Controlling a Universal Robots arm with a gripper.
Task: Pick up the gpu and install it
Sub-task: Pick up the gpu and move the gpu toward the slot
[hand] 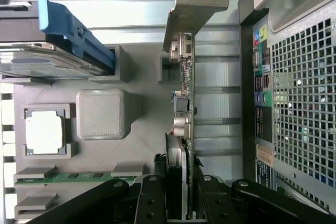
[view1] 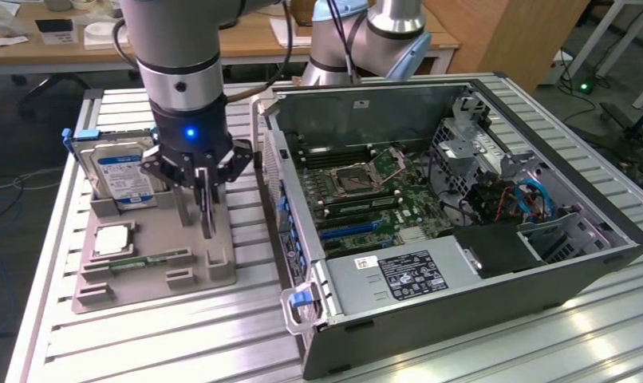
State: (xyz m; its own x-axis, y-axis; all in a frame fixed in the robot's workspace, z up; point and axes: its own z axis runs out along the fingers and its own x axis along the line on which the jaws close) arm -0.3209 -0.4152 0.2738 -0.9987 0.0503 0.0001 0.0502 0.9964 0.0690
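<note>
Gripping the gpu (view1: 207, 214), the pincer (view1: 200, 185) is clamped on it, a black finger (hand: 151, 203) pressed flat against each face of the card near one end. The card hangs straight down from the pincer, standing on its edge, with the pale metal bracket (hand: 194, 3) at the end farthest from the fingers. Directly beneath the pincer sits the gray tray (view1: 92, 291) on the slatted metal worktop (view1: 194, 335); whether the card's lower edge touches the tray, I cannot tell. Just beside the pincer, toward the exterior view's left, a hard drive (view1: 124, 171) with a blue label stands upright in the tray. Below it lie a processor chip (view1: 113, 239) and a green memory stick (view1: 151, 259). Near the pincer, toward the exterior view's right, the open computer case (view1: 449, 319) shows its motherboard (view1: 364, 191).
</note>
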